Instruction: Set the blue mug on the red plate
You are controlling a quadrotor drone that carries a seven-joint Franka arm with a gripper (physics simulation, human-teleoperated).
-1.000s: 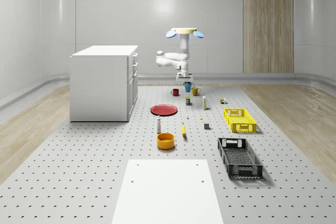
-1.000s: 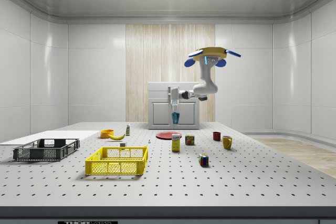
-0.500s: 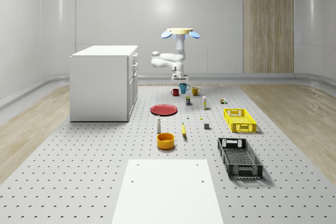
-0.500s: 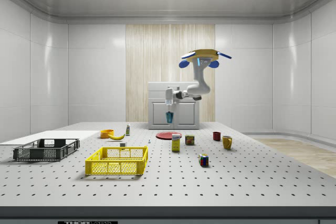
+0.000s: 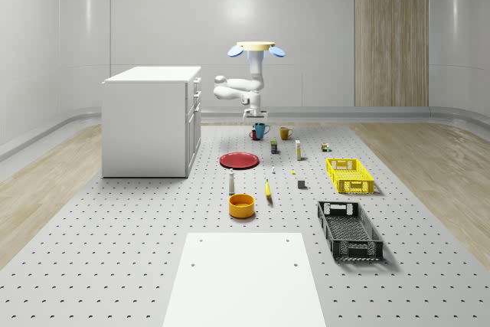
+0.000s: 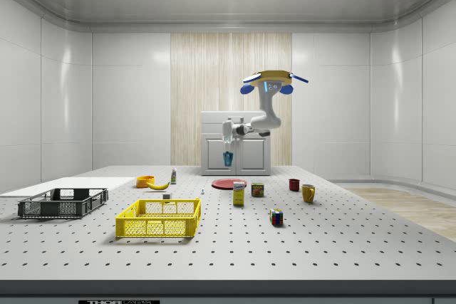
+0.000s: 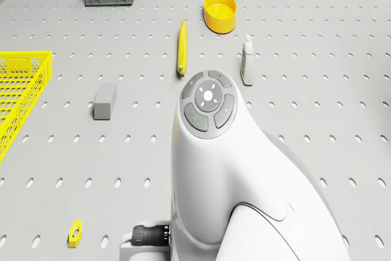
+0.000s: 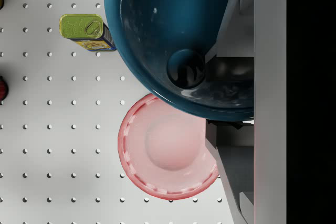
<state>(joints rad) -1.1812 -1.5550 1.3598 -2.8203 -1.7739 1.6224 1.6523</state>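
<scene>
The blue mug [image 5: 260, 130] hangs in the air, held by my gripper [image 5: 258, 121], which is shut on it. The drone [image 5: 256, 47] hovers high over the far part of the perforated table, behind the red plate [image 5: 239, 160]. From the side, the mug [image 6: 228, 158] hangs well above the red plate [image 6: 229, 184] under my gripper [image 6: 228, 149]. In the wrist view the mug [image 8: 168, 30] looms close, one finger [image 8: 270, 51] beside it, and the red plate [image 8: 165, 156] lies far below, partly covered by the mug.
A white cabinet [image 5: 149, 120] stands at the whole-scene view's left. A red mug [image 5: 253, 135], a yellow mug [image 5: 285, 133] and a can [image 8: 86, 31] sit near the plate. Nearer lie a white bottle [image 5: 231, 181], banana [image 5: 268, 188], orange bowl [image 5: 241, 205], yellow crate [image 5: 350, 174] and black crate [image 5: 349, 229].
The drone, arm and held blue mug have shifted steadily toward the whole-scene view's left, nearer the space over the red plate. The gripper stays shut on the mug.
</scene>
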